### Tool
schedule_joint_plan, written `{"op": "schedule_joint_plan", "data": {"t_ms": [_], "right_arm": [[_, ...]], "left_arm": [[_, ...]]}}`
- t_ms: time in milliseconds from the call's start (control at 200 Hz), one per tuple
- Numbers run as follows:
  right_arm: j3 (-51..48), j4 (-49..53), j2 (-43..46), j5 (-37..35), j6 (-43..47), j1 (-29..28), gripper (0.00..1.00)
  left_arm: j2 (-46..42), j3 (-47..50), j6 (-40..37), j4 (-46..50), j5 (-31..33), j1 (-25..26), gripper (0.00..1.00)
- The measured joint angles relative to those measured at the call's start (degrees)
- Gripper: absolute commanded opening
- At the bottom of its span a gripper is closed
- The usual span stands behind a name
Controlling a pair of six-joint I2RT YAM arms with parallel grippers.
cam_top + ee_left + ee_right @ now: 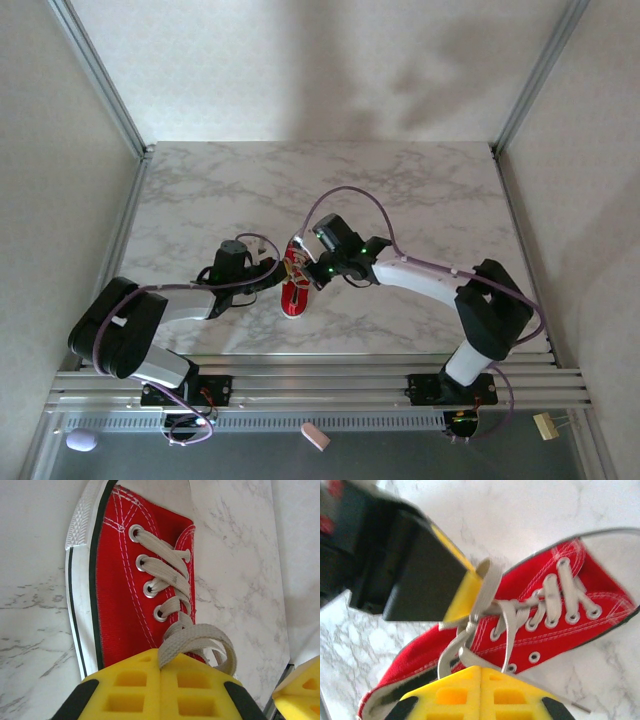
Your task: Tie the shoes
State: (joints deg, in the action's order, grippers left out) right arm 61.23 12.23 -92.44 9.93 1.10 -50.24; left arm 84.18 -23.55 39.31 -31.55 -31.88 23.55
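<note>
A small red shoe [293,296] with a white sole lies on the marble table between my two arms. In the left wrist view the shoe [120,595] points away, its white laces [167,575] crossing the eyelets. My left gripper [162,664] is shut on a loop of lace [200,637] near the top eyelets. In the right wrist view the shoe [560,625] runs diagonally across the frame. My right gripper [480,669] is shut on a lace strand [467,655] by the knot. The left gripper's yellow finger [465,592] holds its loop just above. In the top view both grippers, left [275,271] and right [306,272], meet over the shoe.
The marble table [400,190] is walled by white panels and metal posts [100,80]. A rail [320,385] carrying both arm bases runs along the near edge. Below it lie a pink piece [315,436], a lilac piece [80,439] and a tan block [545,425].
</note>
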Motion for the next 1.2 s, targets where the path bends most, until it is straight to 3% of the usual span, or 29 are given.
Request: {"op": "schedule_joint_plan", "data": {"t_ms": [50, 170, 290, 335, 511, 666, 736, 1201], "right_arm": [[-2.1, -2.7, 2.9, -0.8, -0.1, 0.0, 0.23], [-5.0, -8.3, 8.8, -1.8, 1.8, 0.2, 0.21], [-5.4, -11.4, 9.1, -4.3, 3.1, 0.3, 0.17], [-5.4, -11.1, 8.8, -4.4, 3.4, 0.5, 0.22], [-5.3, -9.7, 7.9, 1.9, 9.5, 1.5, 0.19], [-3.9, -5.0, 2.5, 7.6, 17.2, 1.7, 0.31], [-3.9, -3.4, 0.5, 9.7, 20.1, 2.0, 0.33], [3.5, 2.6, -5.4, 18.4, 31.2, 4.2, 0.27]], "left_arm": [[0.0, 0.0, 0.0, 0.0, 0.0, 0.0, 0.00], [0.0, 0.0, 0.0, 0.0, 0.0, 0.0, 0.00], [0.0, 0.0, 0.0, 0.0, 0.0, 0.0, 0.00], [0.0, 0.0, 0.0, 0.0, 0.0, 0.0, 0.00], [0.0, 0.0, 0.0, 0.0, 0.0, 0.0, 0.00], [0.0, 0.0, 0.0, 0.0, 0.0, 0.0, 0.00], [0.0, 0.0, 0.0, 0.0, 0.0, 0.0, 0.00], [0.0, 0.0, 0.0, 0.0, 0.2, 0.1, 0.00]]}}
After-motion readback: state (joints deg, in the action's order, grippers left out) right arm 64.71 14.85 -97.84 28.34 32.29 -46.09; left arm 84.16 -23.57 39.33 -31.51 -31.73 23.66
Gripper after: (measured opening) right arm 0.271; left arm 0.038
